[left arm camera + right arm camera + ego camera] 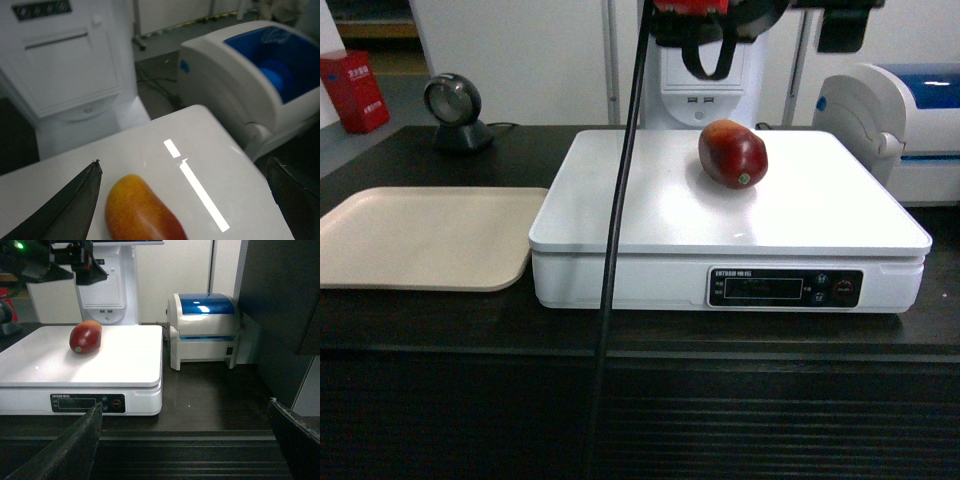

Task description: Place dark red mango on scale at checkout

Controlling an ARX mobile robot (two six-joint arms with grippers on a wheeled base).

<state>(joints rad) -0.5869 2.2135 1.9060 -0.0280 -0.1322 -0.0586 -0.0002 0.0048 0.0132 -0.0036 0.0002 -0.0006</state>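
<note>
On the far left of the head view a red box [354,90] carries white characters too small to read. Next comes the beige tray [425,237] on the checkout [440,330], just beside the scale [640,215], with a round black scanner [455,108] behind it.

The mango [732,153] lies on its side on the scale top, toward the back, touching nothing else. The left gripper [182,200] hangs over it with its fingers spread wide on either side and apart from the fruit, so it grips nothing. The right gripper [185,440] is low at the counter front, also spread and empty.

The likeliest trouble is the fruit rolling: it is oval, the top is smooth and glossy, and a finger brushing it as the arm lifts could send it toward the back edge. A cable [615,250] hangs across the scale and could drag on the platform and disturb the reading.

A small word sits above the display [785,287], unreadable. The white-and-blue machine [895,120] shows no legible label.
</note>
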